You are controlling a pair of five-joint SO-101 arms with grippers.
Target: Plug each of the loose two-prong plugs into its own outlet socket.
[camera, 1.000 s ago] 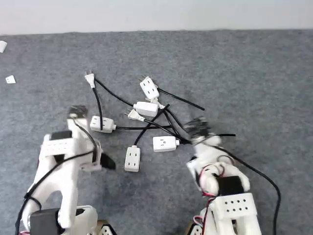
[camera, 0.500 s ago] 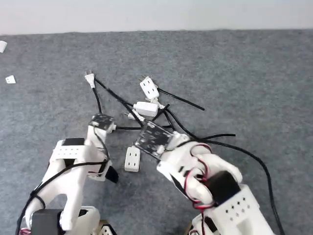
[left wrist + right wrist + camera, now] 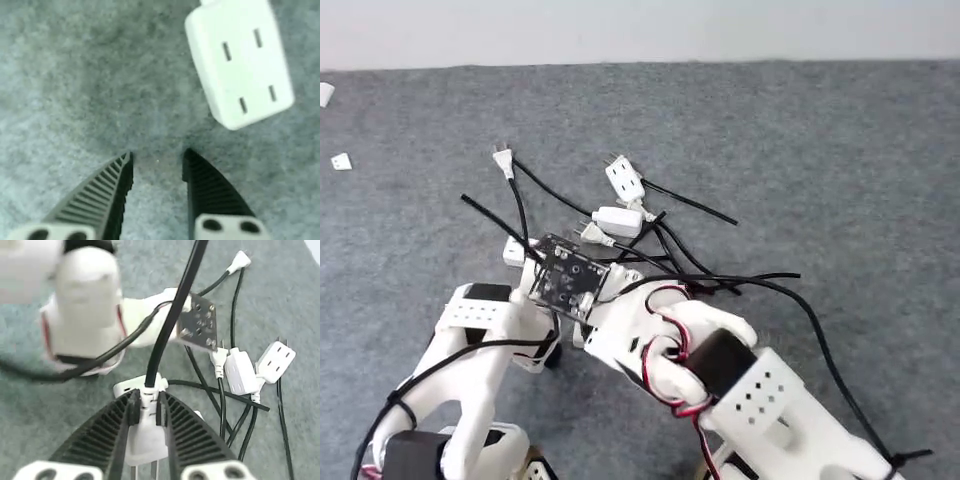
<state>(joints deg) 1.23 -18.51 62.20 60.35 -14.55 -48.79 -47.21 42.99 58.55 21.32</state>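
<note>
While both arms crowd the lower centre-left of the high view, the right arm [image 3: 720, 370] slants in from the lower right and meets the left arm [image 3: 470, 340] at a dark circuit board [image 3: 567, 275]. Right gripper [image 3: 146, 402]: fingers pressed together on the neck of a white two-prong plug [image 3: 145, 440], pinching it. Its prongs [image 3: 152, 471] point back toward the gripper's base, and its black cable [image 3: 172, 315] runs out past the fingertips. Just beyond that plug sits a white block [image 3: 125, 386], partly hidden, so I cannot tell what kind it is. Left gripper [image 3: 157, 162]: fingers spread with nothing between them, over the grey carpet [image 3: 75, 75]. An outlet block [image 3: 240, 60] lies flat on the carpet near the fingertips but apart from them — four slots face up, all unoccupied. In the high view, above the arms in the frame, a tangle of black leads [image 3: 670, 255] spreads over the carpet. A loose plug [image 3: 502, 160] lies at the tangle's upper left. A tilted outlet tap [image 3: 625, 180] with two prongs at its end lies at upper centre. Just below it is a second white block [image 3: 618, 222], with another plug [image 3: 588, 233] just beside it.
</note>
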